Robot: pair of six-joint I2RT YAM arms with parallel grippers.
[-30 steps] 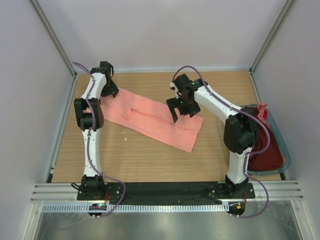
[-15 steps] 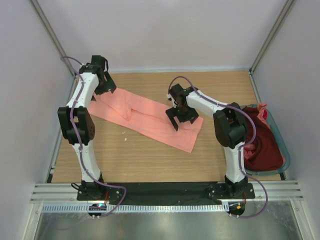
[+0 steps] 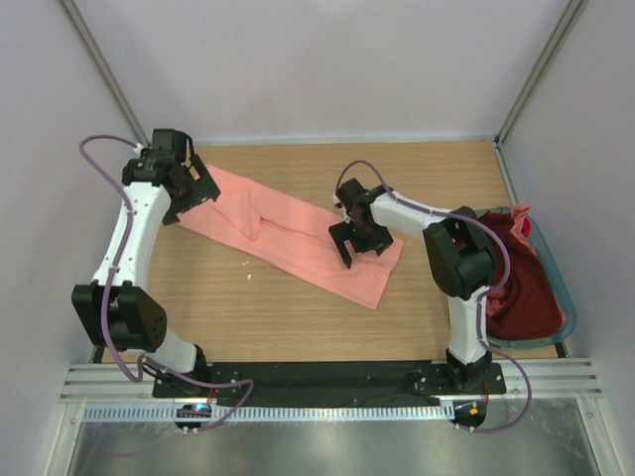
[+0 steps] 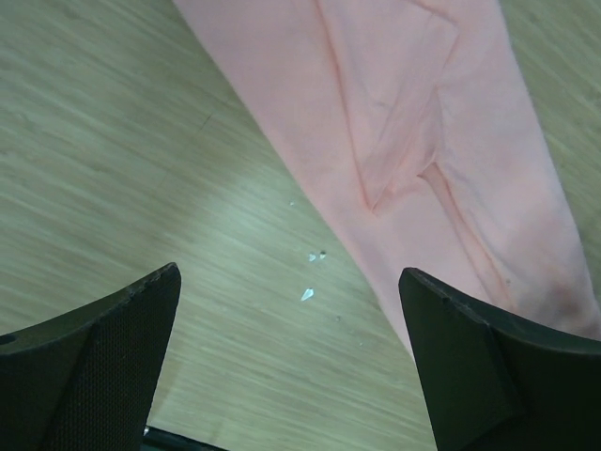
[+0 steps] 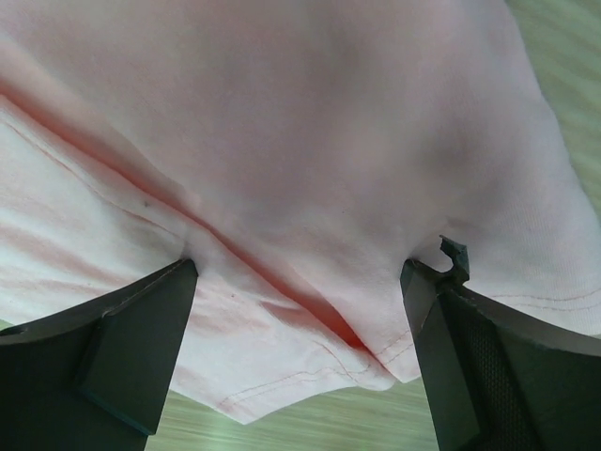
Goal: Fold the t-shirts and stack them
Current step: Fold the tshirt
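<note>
Two grippers hang spread wide over a salmon-pink t-shirt (image 3: 288,233), folded into a long strip lying diagonally on the wooden table (image 3: 278,317). The right gripper (image 5: 300,268) is low over its right end, the left gripper (image 4: 289,282) at its far-left end. A maroon t-shirt (image 3: 526,297) fills the basket (image 3: 568,317).

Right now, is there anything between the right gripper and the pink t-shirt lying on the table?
Nothing visible does. The right gripper hangs open over the right end of the salmon-pink t-shirt, and its wrist camera shows only cloth between the fingers. The basket stands apart, at the right edge of the table.
</note>
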